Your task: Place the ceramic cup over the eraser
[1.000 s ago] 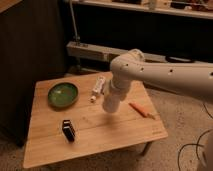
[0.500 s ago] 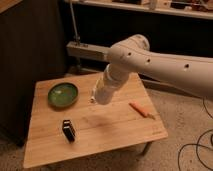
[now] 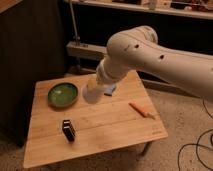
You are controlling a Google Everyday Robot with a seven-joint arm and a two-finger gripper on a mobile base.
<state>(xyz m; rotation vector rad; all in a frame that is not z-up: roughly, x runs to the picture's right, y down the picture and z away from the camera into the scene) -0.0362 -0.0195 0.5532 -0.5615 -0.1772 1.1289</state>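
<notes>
smooth white tapered ceramic cup [image 3: 90, 96] pinched in the closed fingers of the gripper [image 3: 93, 90], above the wooden table [image 3: 115, 126], beside the round green bowl [image 3: 63, 94]; black rectangular eraser [image 3: 68, 130] stands well apart.

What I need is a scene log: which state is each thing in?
Small white ceramic cup: held aloft, not over the eraser.
Gripper: above the wooden table, fingers shut on the cup.
Small black rectangular eraser: upright, uncovered.
Round green bowl: upright, empty.
Thin orange stick: lying flat.
</notes>
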